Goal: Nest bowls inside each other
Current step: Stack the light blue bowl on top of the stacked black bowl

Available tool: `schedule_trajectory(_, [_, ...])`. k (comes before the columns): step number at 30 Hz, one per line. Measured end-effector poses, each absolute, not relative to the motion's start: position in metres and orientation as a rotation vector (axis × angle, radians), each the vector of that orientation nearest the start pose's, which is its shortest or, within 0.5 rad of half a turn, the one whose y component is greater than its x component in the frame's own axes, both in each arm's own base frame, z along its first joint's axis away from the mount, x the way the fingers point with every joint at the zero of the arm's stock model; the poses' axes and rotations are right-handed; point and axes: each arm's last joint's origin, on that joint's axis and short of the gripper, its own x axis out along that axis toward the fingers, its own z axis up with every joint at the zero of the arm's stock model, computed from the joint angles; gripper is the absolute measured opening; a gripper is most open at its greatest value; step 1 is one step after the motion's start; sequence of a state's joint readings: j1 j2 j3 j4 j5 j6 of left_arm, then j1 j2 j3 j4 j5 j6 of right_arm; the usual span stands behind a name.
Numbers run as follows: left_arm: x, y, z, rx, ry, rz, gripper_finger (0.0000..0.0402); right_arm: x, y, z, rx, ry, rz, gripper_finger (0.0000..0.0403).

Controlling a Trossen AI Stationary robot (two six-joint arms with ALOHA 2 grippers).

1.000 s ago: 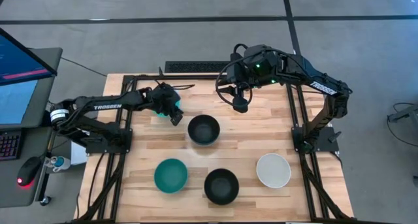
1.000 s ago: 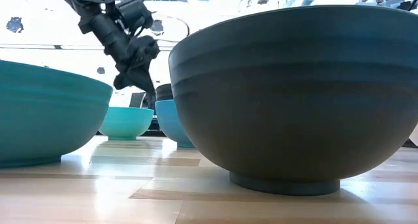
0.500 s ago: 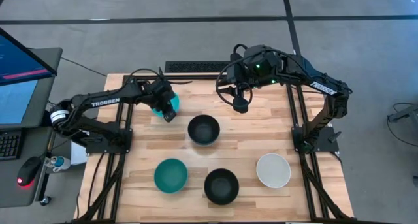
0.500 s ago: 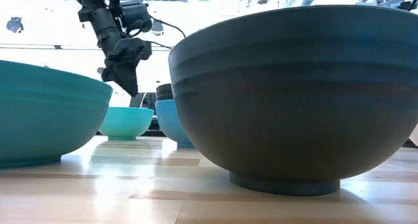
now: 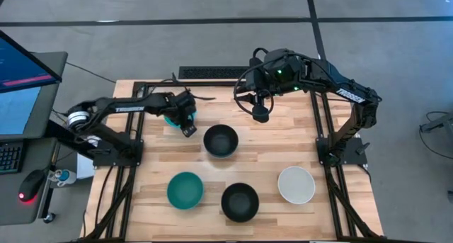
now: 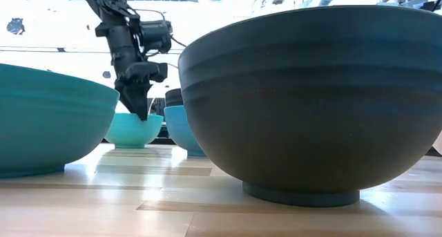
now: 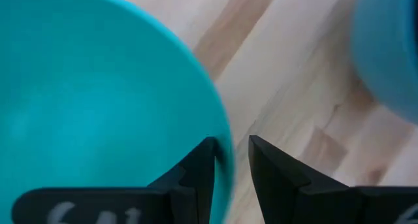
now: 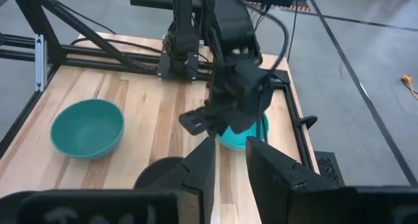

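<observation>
Left pincer is down at the light cyan bowl, fingers straddling its rim: one finger inside the bowl, one outside, rim in the gap between them. Jaws narrow but whether they actually pinch the rim, cannot tell. In the low view the left pincer points down into that cyan bowl, which sits on the tabletop. A blue bowl sits just beside the cyan one, on the side away from the left arm's base.

Black bowl is near the left pincer, toward the tabletop's middle. Dark teal bowl and second black bowl lie well apart from it, near the front edge, side by side. White bowl is farthest from it, on the right arm's side.

Right pincer hangs above the tabletop's rear, holding nothing, fingers a small gap apart in its wrist view.
</observation>
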State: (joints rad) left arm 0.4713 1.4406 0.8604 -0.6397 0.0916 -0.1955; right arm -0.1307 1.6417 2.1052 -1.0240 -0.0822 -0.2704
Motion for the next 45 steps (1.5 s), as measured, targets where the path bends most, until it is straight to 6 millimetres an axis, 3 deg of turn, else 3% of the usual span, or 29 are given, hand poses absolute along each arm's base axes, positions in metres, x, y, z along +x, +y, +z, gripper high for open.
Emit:
schedule_trajectory(6, [0.235, 0.12, 0.186, -0.449, 1.131, 0.503, 0.0081, 0.31, -0.038, 0.478, -0.202, 0.568, 0.029, 0.0108])
schedule_trajectory(11, [0.235, 0.12, 0.187, -0.406, 1.137, 0.516, 0.0018, 0.31, -0.039, 0.477, -0.202, 0.577, 0.029, 0.0108])
schedule_trajectory(16, [0.235, 0.116, 0.195, -0.365, 1.122, 0.517, 0.0004, 0.309, -0.041, 0.477, -0.2, 0.577, 0.022, 0.0108])
schedule_trajectory(19, [0.235, 0.11, 0.216, -0.332, 1.095, 0.495, 0.0002, 0.309, -0.043, 0.477, -0.198, 0.579, 0.016, 0.0108])
schedule_trajectory(30, [0.231, 0.075, 0.334, -0.201, 0.871, 0.382, 0.0001, 0.301, -0.042, 0.467, -0.174, 0.707, 0.05, 0.0108])
schedule_trajectory(37, [0.24, 0.048, 0.349, -0.181, 0.901, 0.333, 0.0, 0.298, -0.042, 0.465, -0.14, 0.726, 0.111, 0.0108])
schedule_trajectory(45, [0.259, 0.034, 0.365, -0.262, 0.657, 0.219, 0.0, 0.283, -0.054, 0.474, -0.082, 0.683, 0.155, 0.0107])
